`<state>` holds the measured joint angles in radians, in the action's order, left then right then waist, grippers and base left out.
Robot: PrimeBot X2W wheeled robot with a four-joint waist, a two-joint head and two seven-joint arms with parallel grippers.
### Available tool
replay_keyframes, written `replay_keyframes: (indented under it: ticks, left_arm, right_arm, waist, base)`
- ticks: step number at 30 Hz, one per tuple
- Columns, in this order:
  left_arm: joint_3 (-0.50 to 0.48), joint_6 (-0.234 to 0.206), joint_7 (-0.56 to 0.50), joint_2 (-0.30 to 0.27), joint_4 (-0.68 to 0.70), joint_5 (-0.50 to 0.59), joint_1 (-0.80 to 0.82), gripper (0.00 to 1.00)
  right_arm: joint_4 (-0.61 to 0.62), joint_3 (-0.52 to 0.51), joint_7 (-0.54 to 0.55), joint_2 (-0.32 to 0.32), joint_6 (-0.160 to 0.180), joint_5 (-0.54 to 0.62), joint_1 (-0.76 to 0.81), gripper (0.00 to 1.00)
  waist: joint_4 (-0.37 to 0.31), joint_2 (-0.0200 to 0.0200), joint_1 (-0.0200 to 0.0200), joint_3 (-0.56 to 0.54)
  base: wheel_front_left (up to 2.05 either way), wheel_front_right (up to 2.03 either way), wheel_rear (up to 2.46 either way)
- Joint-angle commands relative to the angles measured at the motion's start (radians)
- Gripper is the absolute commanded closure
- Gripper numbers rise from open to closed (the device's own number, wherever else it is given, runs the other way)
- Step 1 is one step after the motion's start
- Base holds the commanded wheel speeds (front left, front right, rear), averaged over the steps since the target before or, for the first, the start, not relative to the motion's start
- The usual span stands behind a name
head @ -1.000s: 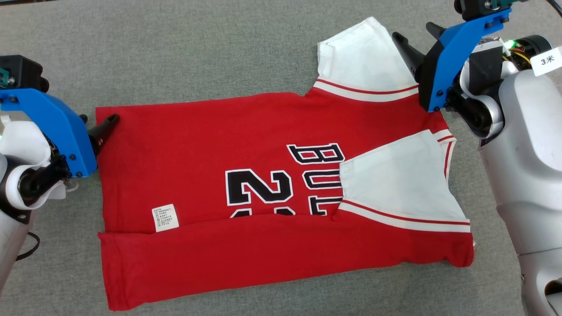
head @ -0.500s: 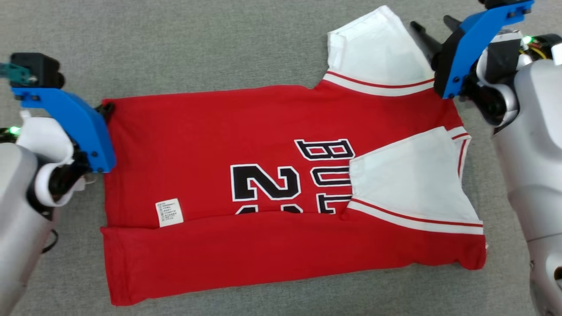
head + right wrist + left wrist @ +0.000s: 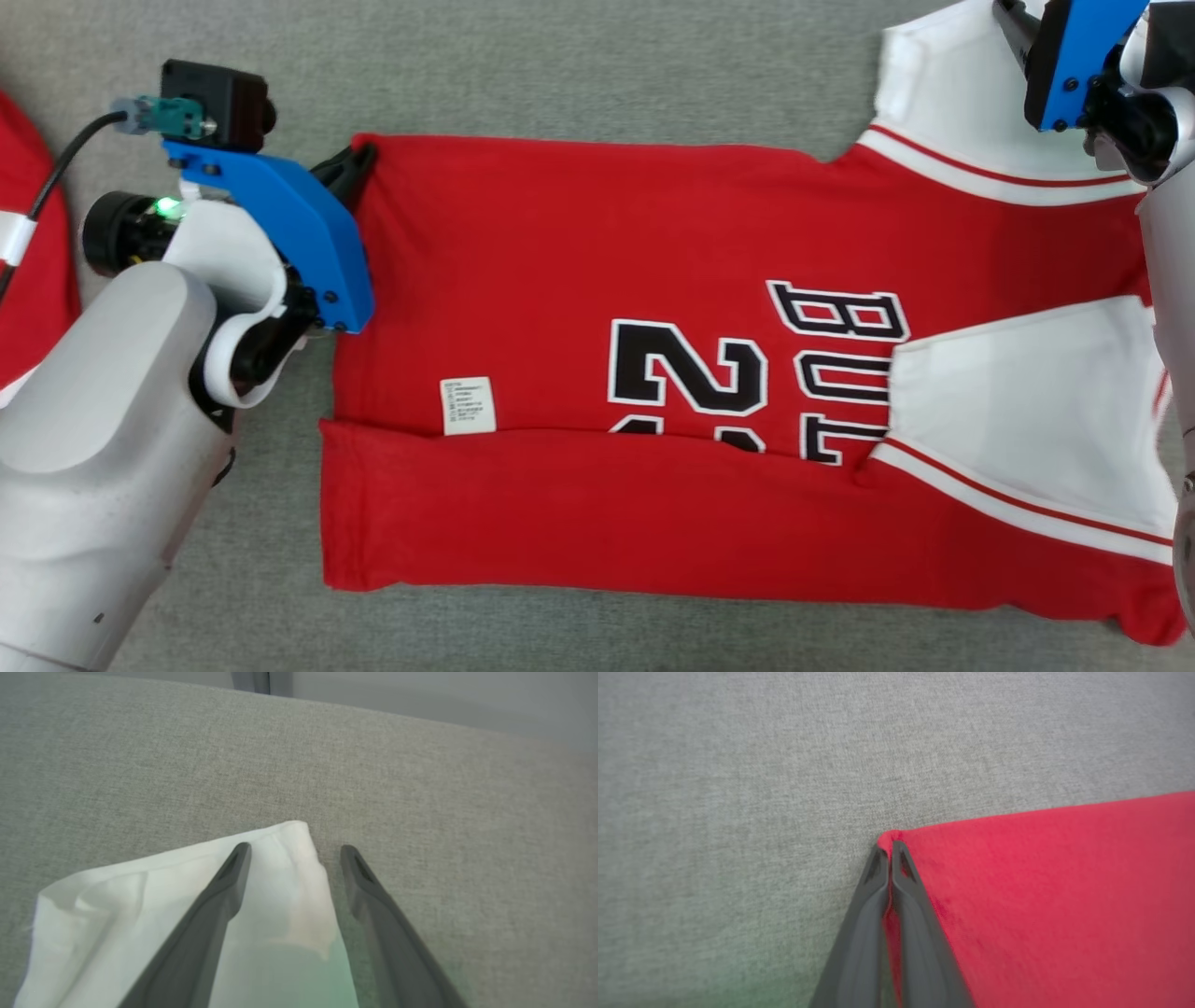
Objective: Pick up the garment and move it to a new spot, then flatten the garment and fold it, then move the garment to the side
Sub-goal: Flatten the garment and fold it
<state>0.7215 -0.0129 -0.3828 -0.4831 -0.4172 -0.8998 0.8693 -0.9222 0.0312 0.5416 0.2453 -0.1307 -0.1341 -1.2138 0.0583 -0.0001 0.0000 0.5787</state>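
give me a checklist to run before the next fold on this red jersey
1. left hand shut on the jersey corner: ok
2. right hand gripping the far white sleeve: not ok; open, one finger over it, one over the table
3. near edge folded over the front: ok
4. near sleeve laid onto the body: ok
5. left pinch catches every layer: cannot tell
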Motion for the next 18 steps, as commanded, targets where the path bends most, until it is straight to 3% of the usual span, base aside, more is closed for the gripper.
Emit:
replay_keyframes:
  ticks: [1, 4, 5, 6, 7, 18]
  left_arm:
    - [0.038, 0.012, -0.010, 0.026, -0.031, 0.006, -0.033, 1.00]
    - [0.037, 0.028, 0.021, 0.053, -0.034, 0.003, -0.024, 1.00]
    - [0.035, 0.034, 0.027, 0.060, -0.037, -0.003, -0.024, 1.00]
    - [0.035, 0.034, 0.034, 0.064, -0.043, -0.004, -0.022, 1.00]
    - [0.034, 0.035, 0.042, 0.066, -0.048, 0.001, -0.020, 1.00]
    - [-0.023, -0.001, 0.229, 0.060, -0.080, 0.026, -0.052, 1.00]
  right_arm:
    - [-0.012, -0.005, 0.010, -0.001, 0.000, 0.026, -0.018, 0.00]
    - [-0.036, -0.018, 0.035, 0.000, 0.000, 0.064, -0.011, 0.00]
    - [-0.042, -0.021, 0.043, -0.003, 0.000, 0.070, -0.007, 0.29]
    - [-0.047, -0.025, 0.048, -0.006, 0.000, 0.075, -0.004, 0.71]
    - [-0.048, -0.030, 0.046, -0.009, 0.000, 0.077, -0.002, 1.00]
    - [0.049, -0.031, -0.111, -0.031, 0.000, -0.010, 0.042, 1.00]
  waist:
    - [0.036, 0.0001, 0.0000, 0.027]
    - [0.050, 0.0001, 0.0000, 0.032]
    - [0.052, 0.0001, 0.0000, 0.032]
    - [0.053, 0.0001, 0.0000, 0.032]
    - [0.053, 0.0001, 0.0000, 0.032]
    - [0.005, 0.0001, 0.0000, -0.029]
  base:
    - [0.00, 0.00, 0.00]
    - [0.00, 0.00, 0.00]
    - [0.00, 0.00, 0.00]
    - [0.00, 0.00, 0.00]
    - [0.00, 0.00, 0.00]
    - [0.00, 0.00, 0.00]
